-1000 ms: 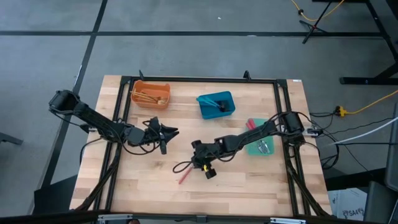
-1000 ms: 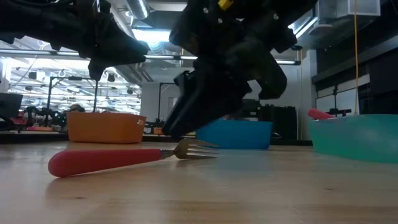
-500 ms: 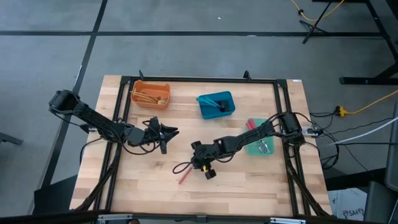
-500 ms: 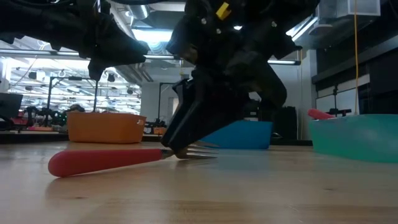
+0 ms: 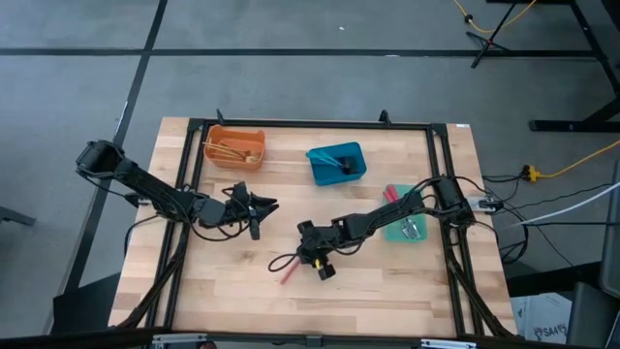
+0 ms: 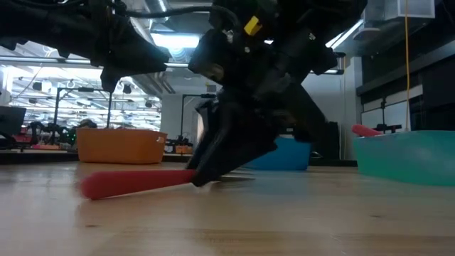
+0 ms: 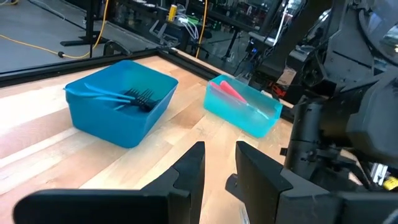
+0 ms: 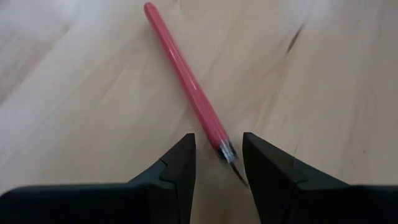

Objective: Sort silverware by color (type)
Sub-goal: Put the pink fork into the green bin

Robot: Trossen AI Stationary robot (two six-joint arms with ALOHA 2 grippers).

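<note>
Right wrist view is showing the right gripper (image 8: 217, 155) straddling the red-handled fork (image 8: 186, 81) at its neck, fingers apart on either side, probably lining up to pinch it. The fork is lying flat on the table (image 5: 387, 281), well apart from the bins, while the left gripper (image 5: 254, 208) is waiting mid-table, fingers slightly parted and holding nothing.

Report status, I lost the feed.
Right gripper open, straddling red fork at its neck. Left gripper open, idle mid-table. Nothing blocking.
</note>
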